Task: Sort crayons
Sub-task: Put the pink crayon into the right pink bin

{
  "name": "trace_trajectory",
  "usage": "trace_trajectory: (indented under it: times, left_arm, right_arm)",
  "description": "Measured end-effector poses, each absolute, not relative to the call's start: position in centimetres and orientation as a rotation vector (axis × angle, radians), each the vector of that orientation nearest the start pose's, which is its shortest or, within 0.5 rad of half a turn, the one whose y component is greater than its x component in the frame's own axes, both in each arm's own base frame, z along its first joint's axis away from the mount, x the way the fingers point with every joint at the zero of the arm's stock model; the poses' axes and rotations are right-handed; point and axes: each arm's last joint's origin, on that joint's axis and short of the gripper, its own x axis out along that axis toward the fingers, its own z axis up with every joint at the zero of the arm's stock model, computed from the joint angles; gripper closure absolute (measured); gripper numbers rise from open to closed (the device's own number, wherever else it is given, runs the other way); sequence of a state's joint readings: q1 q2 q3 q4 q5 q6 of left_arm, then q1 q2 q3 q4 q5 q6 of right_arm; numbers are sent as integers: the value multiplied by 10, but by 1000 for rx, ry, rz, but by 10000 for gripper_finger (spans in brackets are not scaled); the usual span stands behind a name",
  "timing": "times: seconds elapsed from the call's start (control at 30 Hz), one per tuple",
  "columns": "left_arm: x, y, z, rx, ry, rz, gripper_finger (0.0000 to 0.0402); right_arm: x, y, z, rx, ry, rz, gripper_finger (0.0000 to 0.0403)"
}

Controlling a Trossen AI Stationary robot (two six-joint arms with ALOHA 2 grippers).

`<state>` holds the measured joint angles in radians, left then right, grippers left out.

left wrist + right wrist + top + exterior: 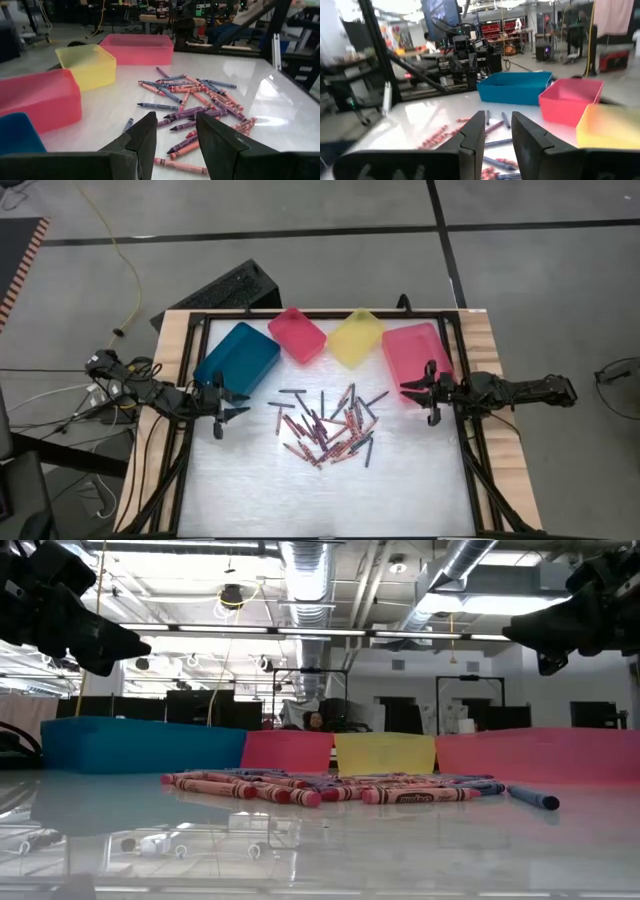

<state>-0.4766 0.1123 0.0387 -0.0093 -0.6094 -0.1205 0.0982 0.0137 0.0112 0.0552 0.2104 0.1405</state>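
A loose pile of red, pink and dark blue-grey crayons [325,428] lies flat on the white table top; it also shows in the low view [330,788] and the left wrist view [200,102]. My left gripper [228,412] hangs open above the table, left of the pile. My right gripper [424,397] hangs open right of the pile, over the edge of the large pink bin [415,355]. Both are empty. In the left wrist view the left gripper [176,131] points toward the pile.
Along the far side stand a teal bin [237,357], a small pink bin [297,334], a yellow bin [356,337] and the large pink bin. A black frame [190,380] borders the table. Bare table lies near the front edge.
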Motion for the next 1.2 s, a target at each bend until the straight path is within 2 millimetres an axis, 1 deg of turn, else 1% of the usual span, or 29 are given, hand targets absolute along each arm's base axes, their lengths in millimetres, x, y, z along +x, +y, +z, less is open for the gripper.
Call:
trace_trajectory:
  times: [0.3, 0.43, 0.6, 0.77, 0.9, 1.0, 1.2]
  left_arm:
    - [95, -30, 171, -185, 12, 133, 274]
    - [95, -30, 170, -249, 16, 133, 274]
    - [95, -30, 171, -389, 4, 135, 274]
    - [94, -29, 171, -391, -4, 166, 274]
    - [94, -27, 172, -366, -22, 244, 274]
    - [93, -26, 170, -378, -21, 297, 274]
    - [93, -25, 168, -416, -7, 308, 274]
  right_arm:
    - [97, 3, 176, 277, -113, -99, 295]
    - [97, 3, 176, 279, -112, -99, 295]
    - [97, 3, 176, 272, -112, -103, 295]
    - [97, 2, 176, 272, -117, -141, 295]
    - [97, 1, 176, 272, -122, -185, 295]
    - [97, 1, 176, 272, -122, -186, 295]
    - [97, 1, 175, 271, -118, -187, 295]
